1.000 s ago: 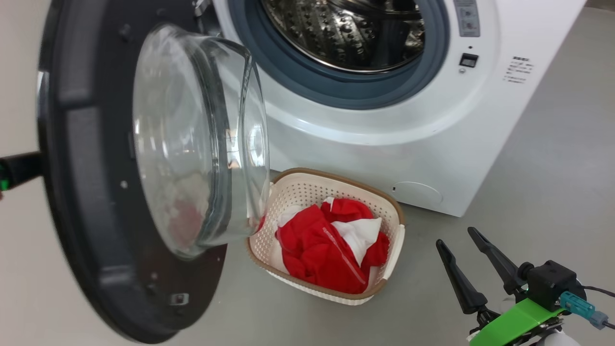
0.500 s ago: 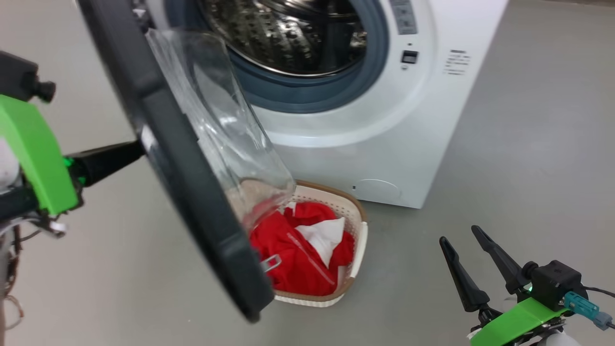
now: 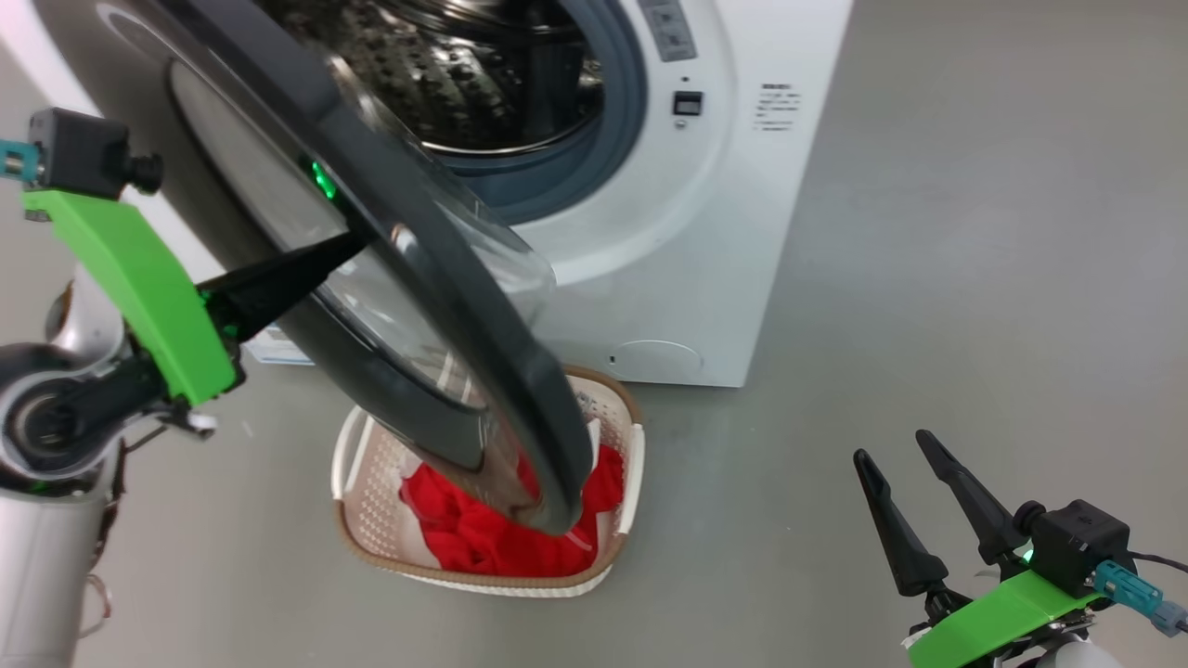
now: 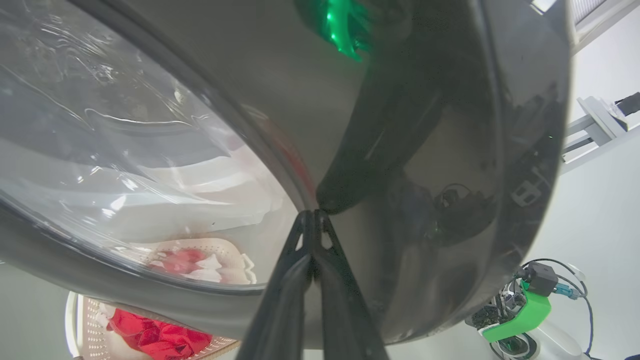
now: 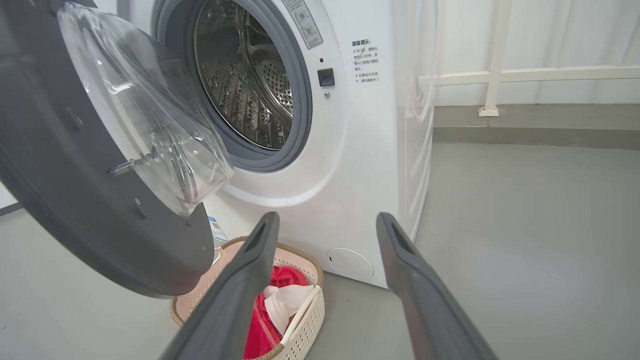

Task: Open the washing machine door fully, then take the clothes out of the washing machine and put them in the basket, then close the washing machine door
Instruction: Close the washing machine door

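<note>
The washing machine (image 3: pixel 715 232) stands with its steel drum (image 5: pixel 245 85) exposed. The washing machine door (image 3: pixel 520 390) hangs half swung, glossy black rim outward, glass porthole (image 5: pixel 150 115) facing the drum. My left gripper (image 3: pixel 353 246) is shut, its tips pressed against the door's outer face (image 4: pixel 450 150); in the left wrist view the left gripper (image 4: pixel 314 215) touches the rim beside the glass. The basket (image 3: pixel 371 473) sits on the floor under the door, holding the red and white clothes (image 3: pixel 464 533). My right gripper (image 3: pixel 891 445) is open and holds nothing at the lower right, away from the machine.
Grey floor (image 3: pixel 974 232) stretches out to the right of the washer. A white railing (image 5: pixel 500 75) runs along the wall behind. The door's lower edge overhangs the basket (image 5: pixel 300 325). The right arm's green mount (image 4: pixel 525 310) shows past the door rim.
The door has swung from wide open toward the machine, with my left gripper pressing its outer face. The head view has shifted right. The right gripper has moved sideways.
</note>
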